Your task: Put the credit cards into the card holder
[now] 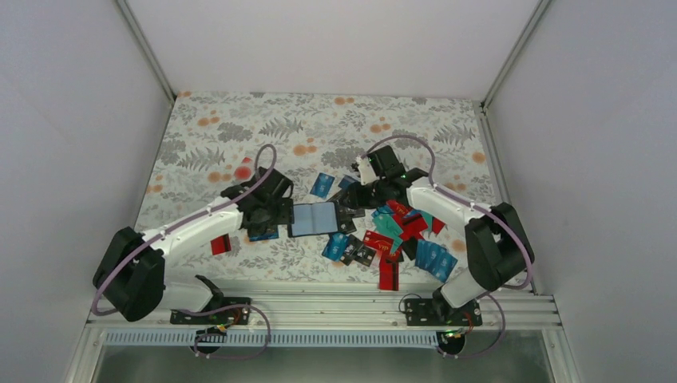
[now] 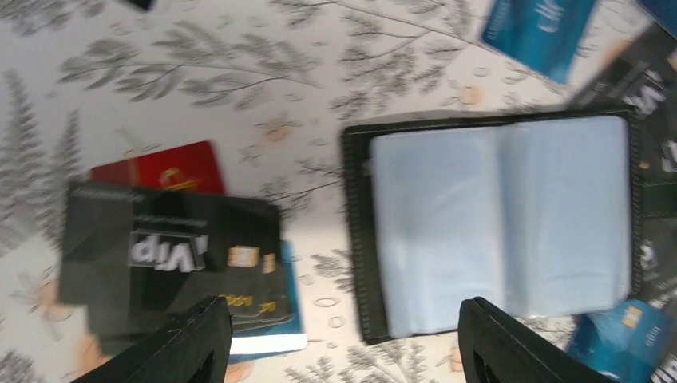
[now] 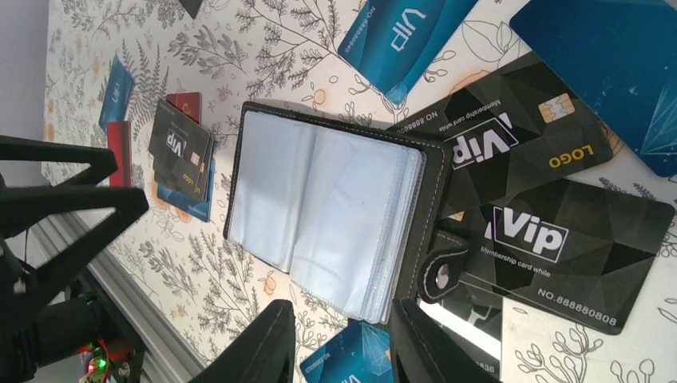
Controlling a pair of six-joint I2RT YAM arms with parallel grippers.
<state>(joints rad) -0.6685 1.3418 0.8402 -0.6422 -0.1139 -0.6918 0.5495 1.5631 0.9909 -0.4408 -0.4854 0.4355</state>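
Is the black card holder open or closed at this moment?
Open. The card holder lies spread flat, its clear sleeves facing up, and its snap strap lies unfastened at one edge.

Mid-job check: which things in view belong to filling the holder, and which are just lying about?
For the job: card holder, lying open; black Vip cards; blue cards; red cards; teal cards.
Not for the job: floral table cover; metal rail at the near edge.
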